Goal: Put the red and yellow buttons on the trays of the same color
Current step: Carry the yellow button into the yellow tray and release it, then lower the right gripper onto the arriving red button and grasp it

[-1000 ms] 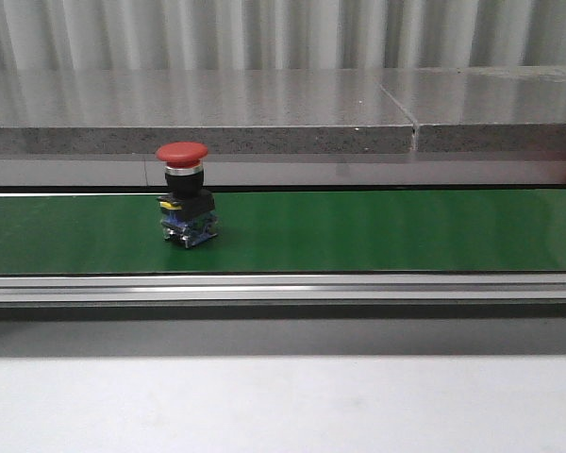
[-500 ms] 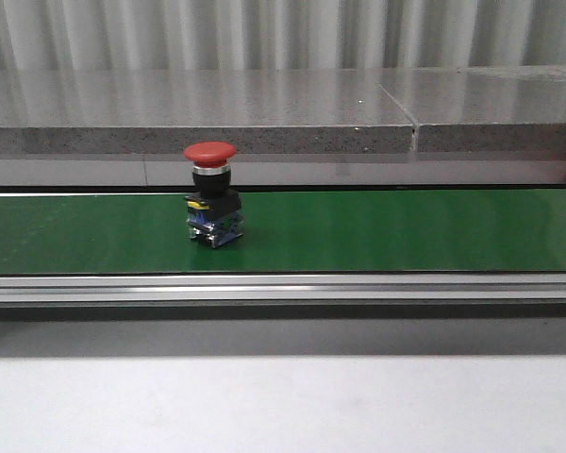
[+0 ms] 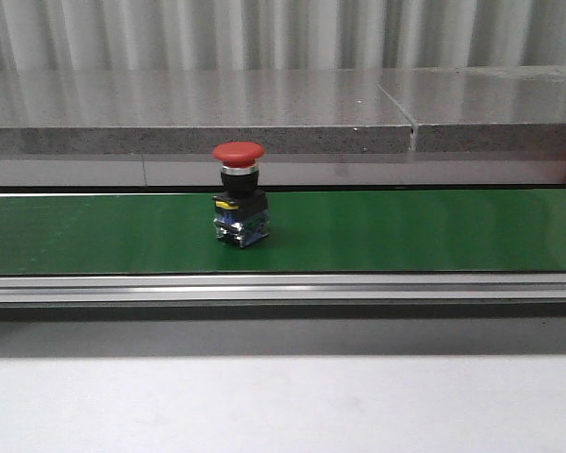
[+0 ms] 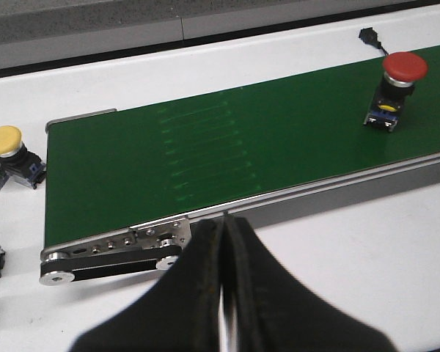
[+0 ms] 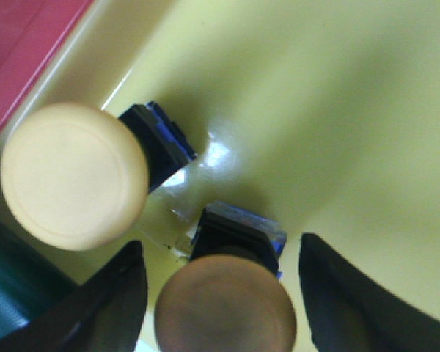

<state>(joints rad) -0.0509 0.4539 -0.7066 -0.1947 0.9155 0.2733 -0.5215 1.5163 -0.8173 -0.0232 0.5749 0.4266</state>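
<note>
On green belt (image 3: 406,231): red button (image 3: 239,193) upright | left fingers (image 4: 224,286) pressed together | right fingers (image 5: 125,293) spread

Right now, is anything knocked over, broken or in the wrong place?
Nothing stands out. The red button stands upright on the green belt. In the right wrist view, two yellow buttons sit in the yellow tray, matching its color. Another yellow button waits upright beside the belt's end.
</note>
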